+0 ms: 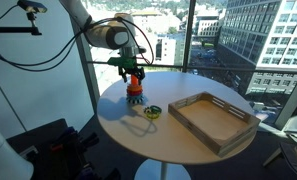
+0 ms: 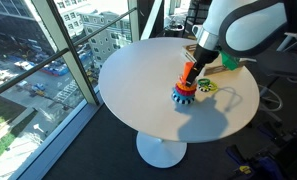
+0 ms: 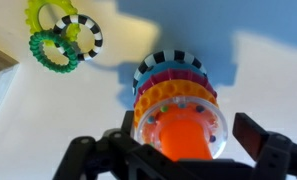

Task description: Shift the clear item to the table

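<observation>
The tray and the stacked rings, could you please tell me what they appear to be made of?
The tray looks like pale wood, matte tan boards. The stacked rings look like glossy moulded plastic, brightly coloured; the top ring seems clear plastic, the orange core showing through it.

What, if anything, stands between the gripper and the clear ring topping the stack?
Nothing visible. The open gripper hangs right over the clear ring, fingers flanking the orange post; loose rings lie apart on the table.

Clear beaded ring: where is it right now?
In the wrist view the clear beaded ring sits topmost on the coloured ring stack, between the fingers of the open tool, on the round white table.
</observation>
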Robot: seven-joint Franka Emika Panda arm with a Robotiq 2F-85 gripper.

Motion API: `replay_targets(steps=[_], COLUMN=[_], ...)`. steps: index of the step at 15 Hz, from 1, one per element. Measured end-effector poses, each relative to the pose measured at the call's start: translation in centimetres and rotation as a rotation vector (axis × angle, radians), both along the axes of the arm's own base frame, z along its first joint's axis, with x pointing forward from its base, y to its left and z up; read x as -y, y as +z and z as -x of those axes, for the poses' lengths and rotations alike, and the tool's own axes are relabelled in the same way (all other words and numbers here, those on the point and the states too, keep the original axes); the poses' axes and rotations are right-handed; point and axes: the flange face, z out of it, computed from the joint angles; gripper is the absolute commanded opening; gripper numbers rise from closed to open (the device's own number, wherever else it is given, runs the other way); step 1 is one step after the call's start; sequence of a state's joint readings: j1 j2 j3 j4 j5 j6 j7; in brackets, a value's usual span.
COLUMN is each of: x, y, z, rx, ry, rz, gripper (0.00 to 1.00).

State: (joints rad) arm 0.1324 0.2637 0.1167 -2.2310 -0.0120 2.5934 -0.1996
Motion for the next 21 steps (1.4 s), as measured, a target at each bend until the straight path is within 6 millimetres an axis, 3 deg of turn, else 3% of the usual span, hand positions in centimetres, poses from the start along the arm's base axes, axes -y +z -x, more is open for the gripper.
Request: replay_targets(steps=[6,7,8,9,21], x=[-0.6,-0.6,-0.7,-0.7,-1.1], y=[-0.8,-1.0,-1.2,-1.5,-1.0], z=[-0.5,-0.5,-0.5,-0.6,-0.3], rx=[0.04,0.046,0.051,0.053,0.074], ry=[0.005,0.006,0.006,0.007,0.014], rz=[-0.016,-0.019,-0.021,-0.023,-0.03], gripper=[1.0,0.91,0.74,0.68,0.68])
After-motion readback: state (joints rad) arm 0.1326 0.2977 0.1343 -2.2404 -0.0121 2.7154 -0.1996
